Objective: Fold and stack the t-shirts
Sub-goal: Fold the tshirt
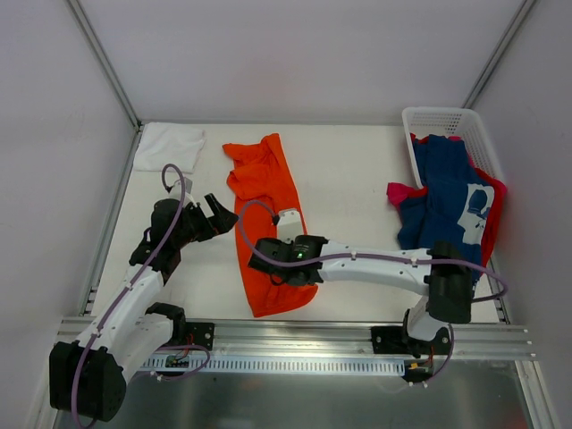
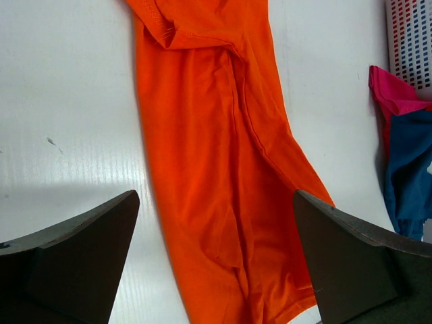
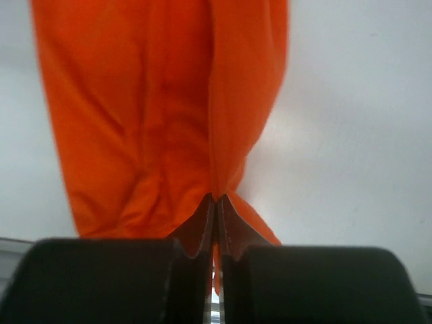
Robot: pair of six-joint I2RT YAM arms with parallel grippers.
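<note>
We are mid-fold on the orange shirt (image 1: 266,228), lying centre frame on the counter (image 1: 357,197), right hand (image 3: 216,202) pinching its cloth, left hand (image 1: 217,213) wide open beside it; next, probably, carry that edge across.

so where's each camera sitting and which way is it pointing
Top external: above and behind the bases, looking down on the table; the left arm and right arm show.
Left wrist: on the left arm, looking down past the open left gripper at the orange t-shirt; its two fingers show.
Right wrist: on the right arm, looking along the right gripper, shut on that t-shirt; its fingers show.
Shared: all three see the orange t-shirt; top and left wrist also the basket.
</note>
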